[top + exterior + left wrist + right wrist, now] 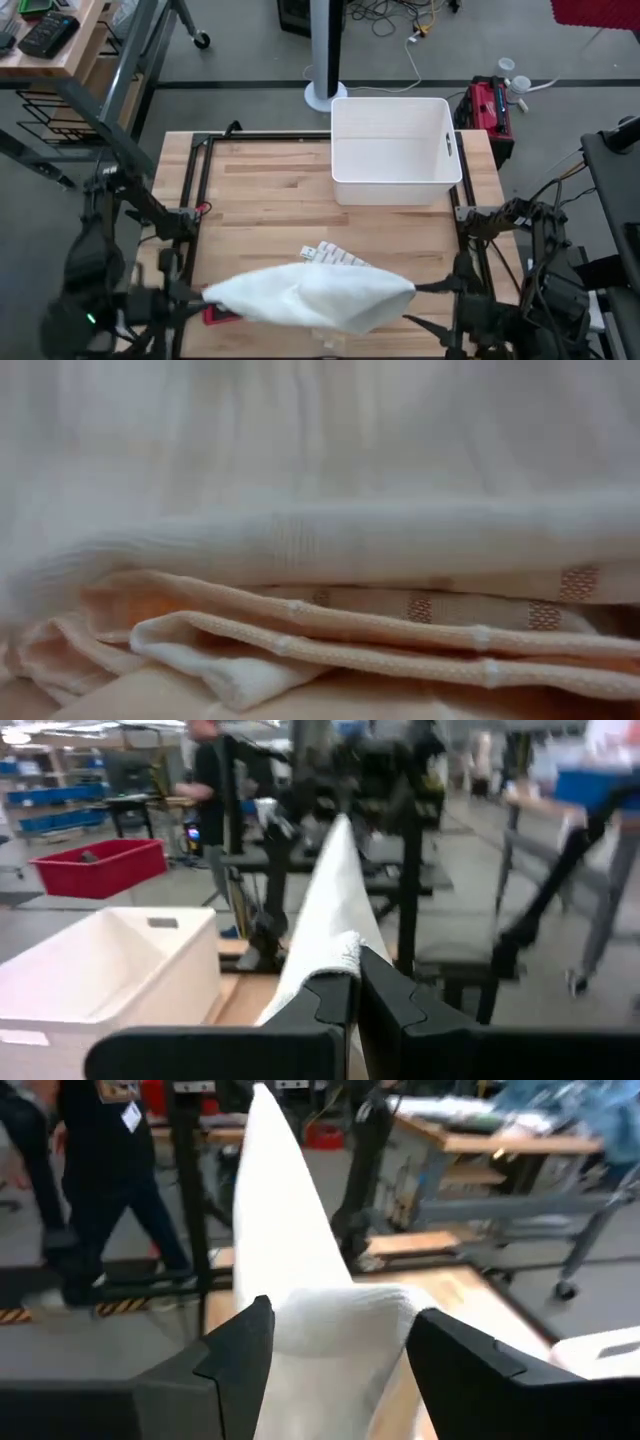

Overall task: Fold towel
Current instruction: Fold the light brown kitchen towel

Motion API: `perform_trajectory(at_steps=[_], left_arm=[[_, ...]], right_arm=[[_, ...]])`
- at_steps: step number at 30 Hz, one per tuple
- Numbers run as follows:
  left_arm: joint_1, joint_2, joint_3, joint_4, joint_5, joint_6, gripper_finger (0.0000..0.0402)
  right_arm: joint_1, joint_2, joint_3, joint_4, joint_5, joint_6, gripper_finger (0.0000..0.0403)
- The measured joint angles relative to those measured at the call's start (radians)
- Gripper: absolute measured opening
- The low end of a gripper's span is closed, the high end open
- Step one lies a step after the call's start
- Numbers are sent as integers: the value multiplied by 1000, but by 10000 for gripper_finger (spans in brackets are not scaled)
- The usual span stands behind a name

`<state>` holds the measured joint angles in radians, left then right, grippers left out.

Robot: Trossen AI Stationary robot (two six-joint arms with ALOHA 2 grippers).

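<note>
The towel (312,297) hangs stretched between the two arms over the near part of the wooden desk (270,190), its lower folds trailing onto the boards. From above, the left gripper (205,296) grips one end and the right gripper (415,288) is at the other, with a white bin (394,150) standing empty at the far edge of the desk, well apart from the cloth.

At desk height the towel (320,540) fills nearly everything, white cloth draped over layered folds with orange-patterned edges.

Past the left wrist, the left gripper (355,995) has its fingers pressed together, pinching the towel's (330,900) edge, which rises taut ahead; the bin (100,970) sits to one side.

Past the right wrist, the right gripper (340,1340) has its fingers partly open with a bunched end of towel (290,1250) lying between them. A person (90,1190) walks by behind.
</note>
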<state>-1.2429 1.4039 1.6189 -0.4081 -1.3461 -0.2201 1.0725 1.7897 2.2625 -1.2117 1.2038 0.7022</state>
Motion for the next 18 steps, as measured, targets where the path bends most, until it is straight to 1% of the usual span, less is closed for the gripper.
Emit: perform_trajectory(at_steps=[3,6,8,10,14,16,18], left_arm=[[0,37,-81,-46,57,-37,0],[0,87,-192,-42,78,-55,0],[1,126,-261,-12,33,-62,0],[6,157,-312,25,-25,-58,0],[19,198,-375,51,-108,-52,0],[29,204,-391,52,-173,-37,0],[37,204,-399,59,-205,-36,0]], right_arm=[[0,6,-47,0,-48,40,208],[4,35,-143,-3,-42,81,203],[5,61,-202,-9,12,95,200],[-4,72,-230,-10,59,89,198],[-25,72,-248,-5,67,50,193],[-35,77,-253,-5,52,60,190],[-39,77,-254,-3,50,90,189]])
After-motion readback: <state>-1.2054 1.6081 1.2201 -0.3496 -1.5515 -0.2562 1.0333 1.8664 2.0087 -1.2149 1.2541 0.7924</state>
